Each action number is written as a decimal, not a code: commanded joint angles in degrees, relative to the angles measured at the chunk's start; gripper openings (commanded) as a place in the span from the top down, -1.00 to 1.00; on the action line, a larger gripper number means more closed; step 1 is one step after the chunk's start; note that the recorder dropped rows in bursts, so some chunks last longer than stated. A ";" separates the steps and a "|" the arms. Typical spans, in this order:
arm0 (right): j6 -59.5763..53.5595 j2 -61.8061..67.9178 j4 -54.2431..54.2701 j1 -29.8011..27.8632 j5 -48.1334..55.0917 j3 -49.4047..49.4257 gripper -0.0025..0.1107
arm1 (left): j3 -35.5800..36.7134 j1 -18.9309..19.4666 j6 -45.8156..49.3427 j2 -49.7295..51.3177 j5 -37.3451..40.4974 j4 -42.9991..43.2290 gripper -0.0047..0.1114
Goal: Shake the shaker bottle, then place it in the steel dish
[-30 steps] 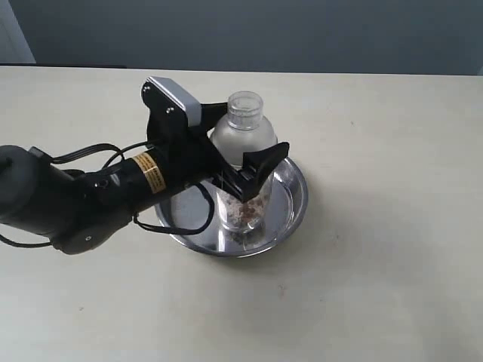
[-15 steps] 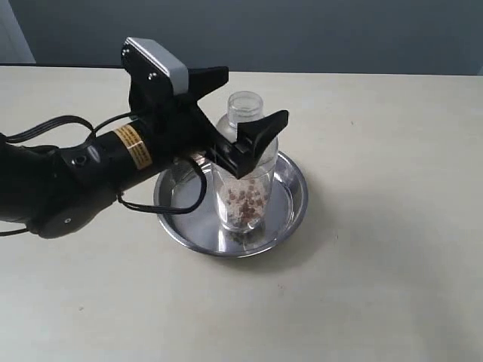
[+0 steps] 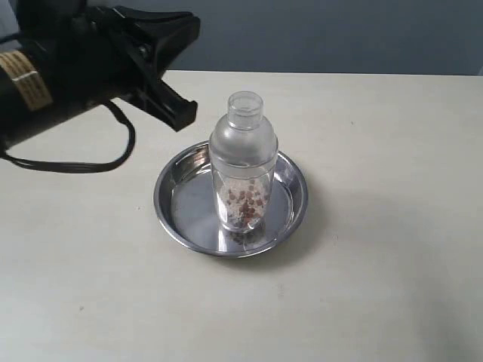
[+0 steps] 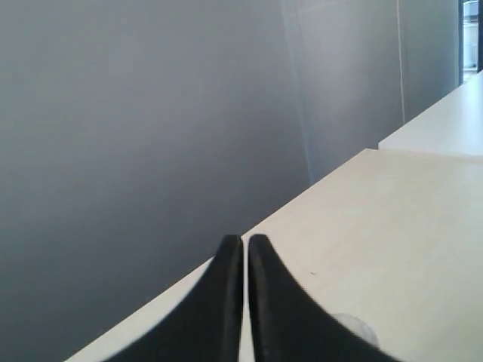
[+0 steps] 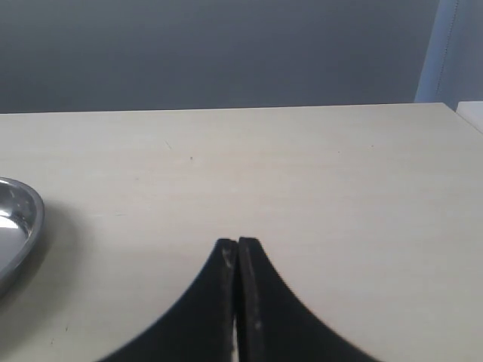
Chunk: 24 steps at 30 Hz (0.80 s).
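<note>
The shaker bottle (image 3: 243, 162) stands upright in the middle of the steel dish (image 3: 290, 207), with reddish-brown grains in its lower part, and nothing holds it. The left arm (image 3: 83, 60) hangs above and to the upper left of the dish, well off the bottle. In the left wrist view my left gripper (image 4: 246, 240) has its fingers almost together with only a thin slit and nothing between them. My right gripper (image 5: 238, 241) is shut and empty above bare table, with the dish rim (image 5: 19, 219) off to one side. It does not show in the exterior view.
The pale table (image 3: 377, 286) spreads all round the dish. A grey wall (image 3: 339, 34) runs behind its far edge. A black cable (image 3: 113, 162) loops from the left arm over the table to the left of the dish.
My left gripper was open around the bottle in the dish, then rose up and to the left and closed almost fully. The bottle stays upright in the dish.
</note>
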 commanded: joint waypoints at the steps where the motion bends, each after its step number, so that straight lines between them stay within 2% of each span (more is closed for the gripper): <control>1: 0.00 -0.25 -0.04 0.01 -0.47 0.12 0.97 | -0.05 0.02 0.61 -9.09 11.54 -2.64 0.89; 5: 0.00 -0.25 -0.04 0.01 -0.47 0.12 0.97 | -0.05 0.02 0.61 -16.64 19.24 -2.68 0.89; 11: 0.00 -0.25 -0.04 0.01 -0.47 0.12 0.97 | -0.05 0.02 0.61 -26.24 26.45 -0.28 0.89; 15: 0.00 -0.25 -0.04 0.01 -0.47 0.12 0.97 | 0.89 0.36 0.46 -32.26 36.77 -0.52 0.89; 18: 0.00 -0.25 -0.04 0.01 -0.47 0.12 0.97 | 4.45 4.64 0.38 -36.02 38.61 -3.24 0.89; 22: 0.00 -0.25 -0.04 0.01 -0.47 0.12 0.97 | 15.90 13.11 0.38 -43.95 30.48 -9.59 0.90; 24: 0.00 -0.25 -0.04 0.01 -0.47 0.12 0.97 | 21.16 15.47 0.51 -48.38 27.51 -10.35 0.91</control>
